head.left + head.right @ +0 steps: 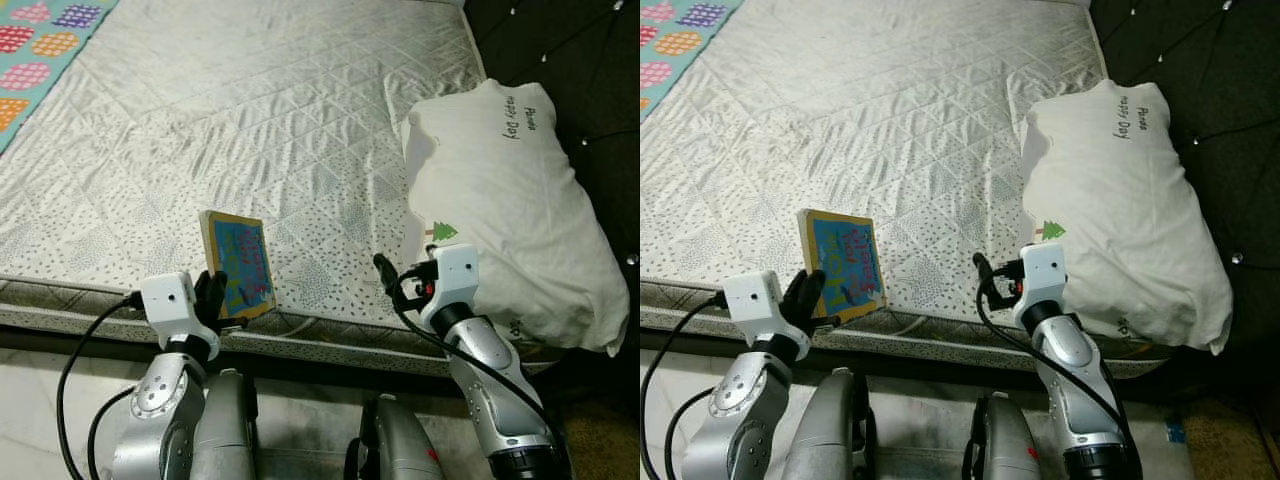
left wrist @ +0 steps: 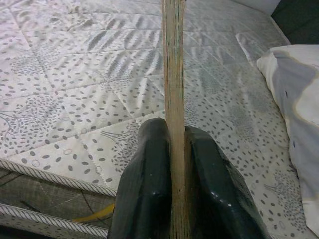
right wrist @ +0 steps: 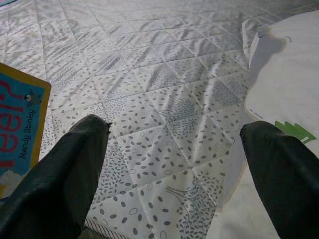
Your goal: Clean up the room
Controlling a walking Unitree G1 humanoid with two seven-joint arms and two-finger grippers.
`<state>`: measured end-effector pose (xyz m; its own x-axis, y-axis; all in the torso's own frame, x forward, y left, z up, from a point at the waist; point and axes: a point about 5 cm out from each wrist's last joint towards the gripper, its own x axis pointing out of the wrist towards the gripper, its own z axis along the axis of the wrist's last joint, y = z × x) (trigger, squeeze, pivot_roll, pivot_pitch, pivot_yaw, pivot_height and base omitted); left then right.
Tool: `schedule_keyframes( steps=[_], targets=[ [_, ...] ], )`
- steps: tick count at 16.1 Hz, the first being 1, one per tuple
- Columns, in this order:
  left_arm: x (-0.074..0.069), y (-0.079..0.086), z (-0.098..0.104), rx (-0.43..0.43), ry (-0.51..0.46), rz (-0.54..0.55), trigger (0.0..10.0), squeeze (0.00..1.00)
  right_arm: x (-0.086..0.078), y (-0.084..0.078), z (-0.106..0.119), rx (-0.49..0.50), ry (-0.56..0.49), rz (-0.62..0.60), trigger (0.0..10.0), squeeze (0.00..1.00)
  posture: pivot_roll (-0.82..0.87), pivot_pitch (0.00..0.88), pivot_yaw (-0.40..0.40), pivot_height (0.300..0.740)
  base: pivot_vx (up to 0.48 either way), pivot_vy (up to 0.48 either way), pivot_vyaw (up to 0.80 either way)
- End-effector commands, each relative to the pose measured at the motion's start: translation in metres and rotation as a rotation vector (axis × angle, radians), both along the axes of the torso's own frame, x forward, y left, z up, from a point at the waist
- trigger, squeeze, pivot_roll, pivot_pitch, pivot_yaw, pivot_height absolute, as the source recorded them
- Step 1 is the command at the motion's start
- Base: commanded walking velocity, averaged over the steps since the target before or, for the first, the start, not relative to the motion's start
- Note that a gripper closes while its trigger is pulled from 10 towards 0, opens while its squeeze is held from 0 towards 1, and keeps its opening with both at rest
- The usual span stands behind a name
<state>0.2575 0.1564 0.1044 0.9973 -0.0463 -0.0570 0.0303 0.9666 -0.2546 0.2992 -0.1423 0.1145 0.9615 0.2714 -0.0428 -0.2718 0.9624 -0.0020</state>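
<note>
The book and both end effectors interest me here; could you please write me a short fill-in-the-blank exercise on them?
1. The left end effector is shut on the ____.
2. The right end effector hovers over the mattress with its fingers ____.
3. The white pillow lies on the robot's ____ side of the bed.
4. The book is held above the mattress's ____ edge.

Missing words: book; open; right; near

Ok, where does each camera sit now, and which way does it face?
Left eye, right eye: head, looking down at mattress, pillow, both arms.
Left wrist: along left gripper, shut on the book seen edge-on.
Right wrist: along open right gripper, over mattress.
Shared: book and pillow appear in both wrist views.
</note>
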Motion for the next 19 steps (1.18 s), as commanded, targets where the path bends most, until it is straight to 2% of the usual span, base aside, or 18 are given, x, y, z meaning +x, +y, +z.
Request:
schedule_keyframes(
  steps=[1, 9, 13, 19],
  targets=[
    [-0.001, 0.001, 0.008, 0.007, -0.04, 0.014, 10.0, 0.0, -0.002, -0.004, 0.002, 0.0, -0.003, -0.009, 10.0, 0.0, 0.07, 0.252, -0.051, 0.641, 0.0, 0.0, 0.0],
    [0.002, 0.0, 0.012, -0.003, -0.058, 0.011, 10.0, 0.0, -0.002, -0.004, 0.003, -0.017, -0.009, -0.012, 10.0, 0.0, 0.07, 0.254, -0.053, 0.553, 0.0, 0.0, 0.0],
    [0.011, 0.003, 0.022, -0.038, -0.074, -0.017, 10.0, 0.0, -0.001, -0.006, 0.002, -0.017, -0.006, -0.016, 10.0, 0.0, 0.06, 0.254, -0.058, 0.553, 0.0, 0.0, 0.0],
    [0.014, 0.004, 0.033, -0.072, -0.121, -0.037, 10.0, 0.0, -0.002, -0.008, 0.002, -0.019, -0.002, -0.023, 10.0, 0.0, 0.06, 0.254, -0.06, 0.553, 0.0, 0.0, 0.0]
  ],
)
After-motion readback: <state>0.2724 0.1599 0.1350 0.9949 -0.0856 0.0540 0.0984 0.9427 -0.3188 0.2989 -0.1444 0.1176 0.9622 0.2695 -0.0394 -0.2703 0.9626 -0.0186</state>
